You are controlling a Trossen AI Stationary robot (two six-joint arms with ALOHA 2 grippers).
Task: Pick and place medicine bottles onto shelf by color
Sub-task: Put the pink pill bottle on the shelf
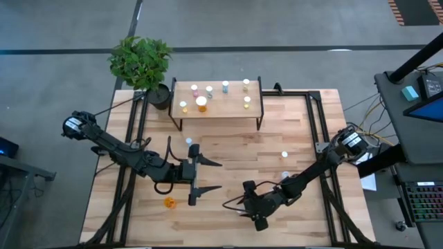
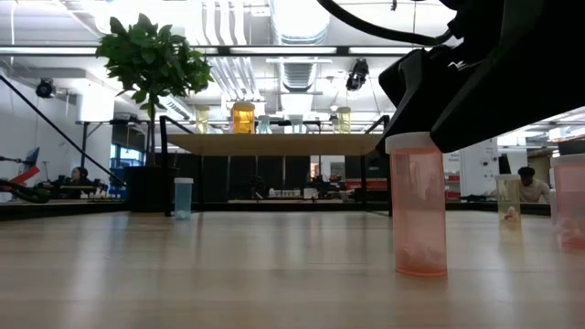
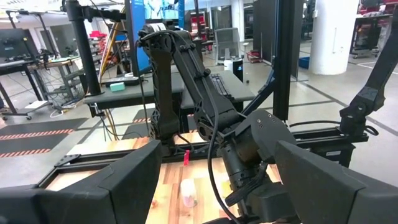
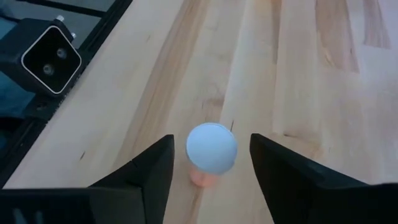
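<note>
A wooden table [image 1: 228, 155] is seen mid-frame. A shelf [image 1: 217, 104], a potted plant [image 1: 142, 66] and scattered bottles [image 1: 284, 154] are carried on it.

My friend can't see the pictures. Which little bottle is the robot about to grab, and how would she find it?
Start at the big wooden table and go to its near edge, far from the shelf. The right gripper hangs there, fingers open on either side of one bottle. It is see-through pink with a pale round cap and stands alone, upright.
</note>
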